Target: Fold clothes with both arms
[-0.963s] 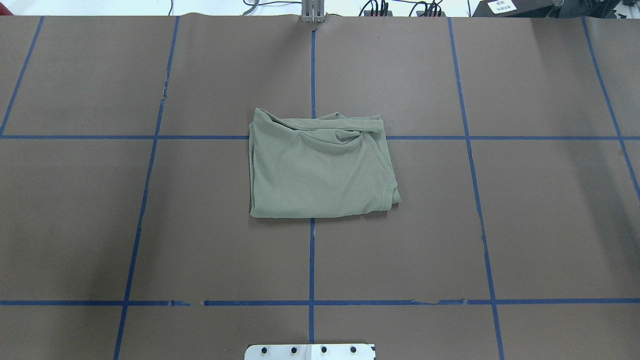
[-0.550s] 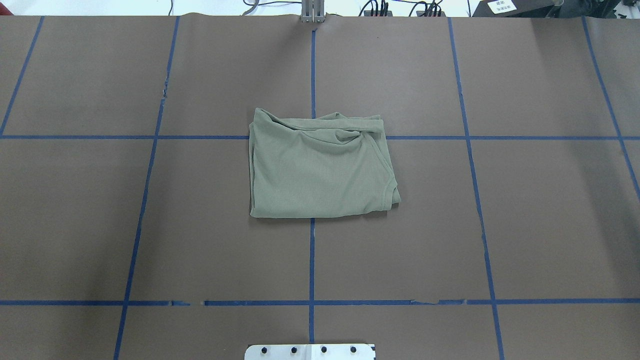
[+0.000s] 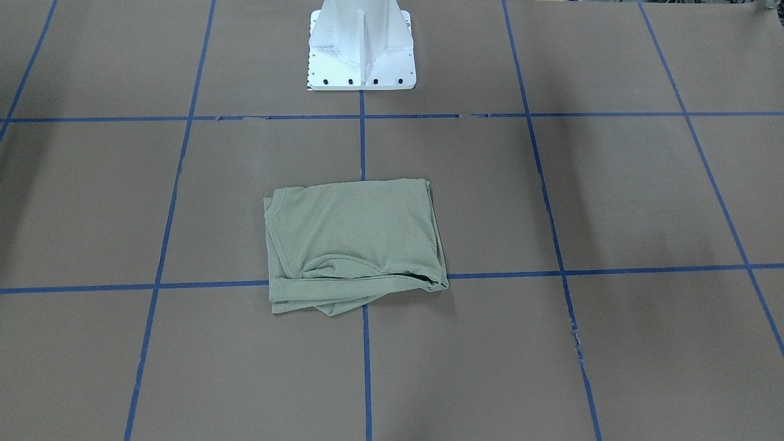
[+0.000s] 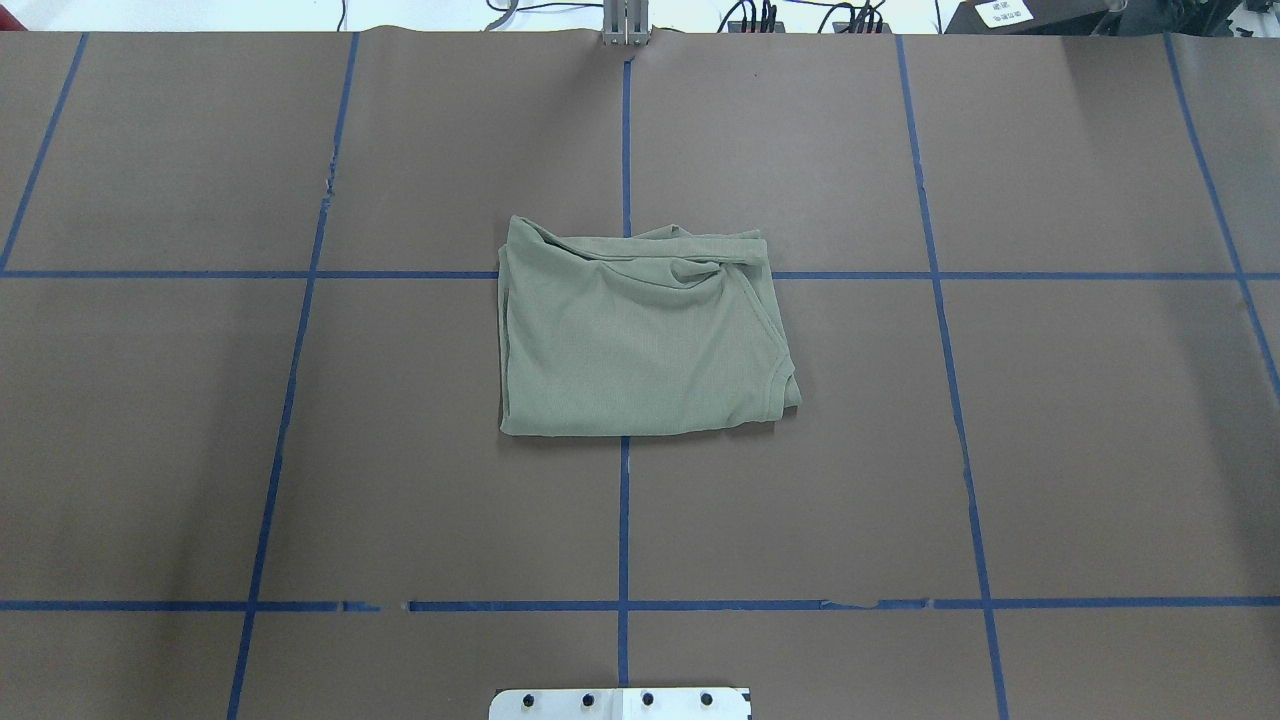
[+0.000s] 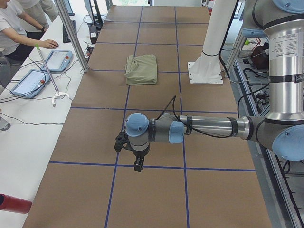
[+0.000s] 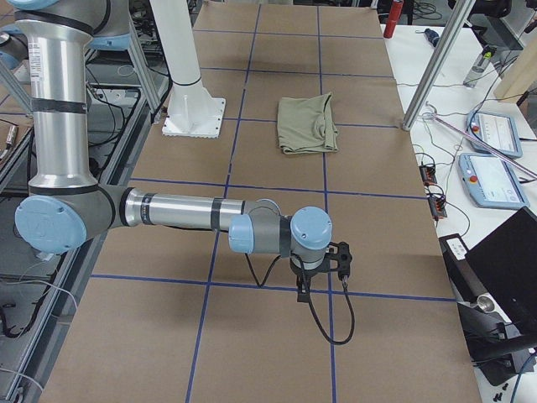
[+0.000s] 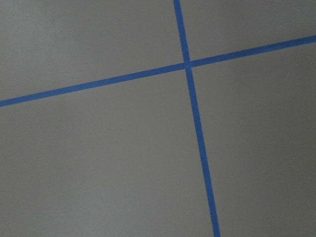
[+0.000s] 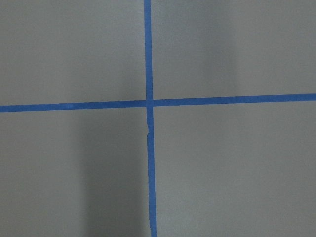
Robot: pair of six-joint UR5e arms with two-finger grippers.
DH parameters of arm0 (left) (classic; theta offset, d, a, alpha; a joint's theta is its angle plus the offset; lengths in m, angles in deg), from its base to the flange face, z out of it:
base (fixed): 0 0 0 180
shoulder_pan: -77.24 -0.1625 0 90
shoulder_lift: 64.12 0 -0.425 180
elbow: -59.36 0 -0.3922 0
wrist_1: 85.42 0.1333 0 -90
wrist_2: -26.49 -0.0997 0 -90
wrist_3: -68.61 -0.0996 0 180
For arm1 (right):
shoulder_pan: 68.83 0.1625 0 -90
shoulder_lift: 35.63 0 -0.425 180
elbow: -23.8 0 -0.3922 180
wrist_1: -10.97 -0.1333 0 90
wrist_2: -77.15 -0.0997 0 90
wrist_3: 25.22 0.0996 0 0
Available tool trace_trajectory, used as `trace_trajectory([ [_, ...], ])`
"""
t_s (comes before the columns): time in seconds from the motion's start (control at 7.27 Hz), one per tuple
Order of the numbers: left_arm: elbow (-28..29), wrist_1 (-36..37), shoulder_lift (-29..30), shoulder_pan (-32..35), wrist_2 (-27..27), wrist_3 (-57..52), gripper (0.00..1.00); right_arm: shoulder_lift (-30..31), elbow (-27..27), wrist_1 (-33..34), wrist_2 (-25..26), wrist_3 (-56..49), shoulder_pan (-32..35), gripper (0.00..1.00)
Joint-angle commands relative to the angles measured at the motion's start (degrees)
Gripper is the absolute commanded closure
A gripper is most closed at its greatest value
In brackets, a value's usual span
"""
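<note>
One folded pale sage-green knit shirt [image 4: 640, 340] lies well apart from the left end effector [image 5: 137, 167] and right end effector [image 6: 301, 292]. Brown paper-covered desk [image 4: 1000, 450] shows beyond every edge. I cannot tell whether either is spread.

The shirt [image 4: 640, 335] lies mid-bench [image 4: 1000, 450], before the pedestal base [image 3: 361, 49]. Left claw [image 5: 137, 164] and right claw [image 6: 304, 285] hang over opposite bench ends, well apart.
</note>
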Motion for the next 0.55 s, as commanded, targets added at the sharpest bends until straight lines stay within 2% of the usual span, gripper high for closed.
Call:
trace_trajectory([
  [0.0,0.25,0.01,-0.03,-0.03,0.1,-0.11,0.0,1.37,-0.23,-0.06,0.11,0.0,0.91,0.0],
  [0.41,0.16,0.01,0.05,-0.03,0.01,-0.11,0.0,1.64,1.95,-0.24,0.46,5.32,1.17,0.0],
])
